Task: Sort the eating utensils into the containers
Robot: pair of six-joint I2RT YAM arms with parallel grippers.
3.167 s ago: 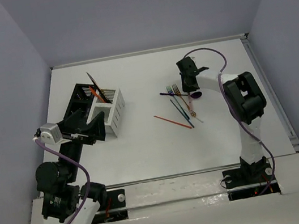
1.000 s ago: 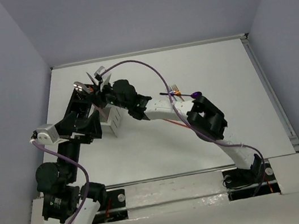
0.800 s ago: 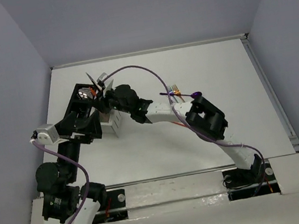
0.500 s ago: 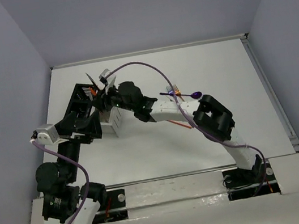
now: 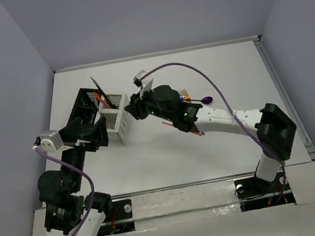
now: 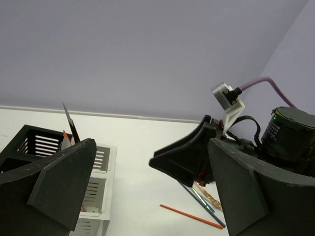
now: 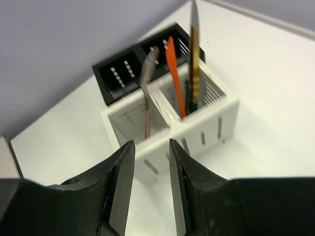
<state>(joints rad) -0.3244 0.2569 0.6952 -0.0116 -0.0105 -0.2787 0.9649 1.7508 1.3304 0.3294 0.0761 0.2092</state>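
Observation:
The white caddy [image 5: 119,117] stands against the black caddy [image 5: 85,107] at the left of the table. In the right wrist view the white caddy [image 7: 197,123] holds a silver spoon with a pink handle [image 7: 147,98] in one compartment, and an orange knife [image 7: 174,73] and a gold-handled knife [image 7: 194,54] in the other. My right gripper [image 5: 134,107] [image 7: 151,147] is open and empty, just right of the white caddy. My left gripper [image 5: 99,129] [image 6: 151,144] is open and empty at the caddies' near end. A purple spoon [image 5: 206,99], a gold fork [image 5: 184,94] and a red stick [image 6: 192,217] lie on the table.
My right arm [image 5: 218,121] stretches across the table's middle and hides most of the loose utensils. A blue stick [image 6: 203,200] lies beside the red one. Grey walls close in the table at the back and both sides.
My right gripper carried the silver spoon from the table to the white caddy, let it go there and drew back to the right. The left arm has not moved.

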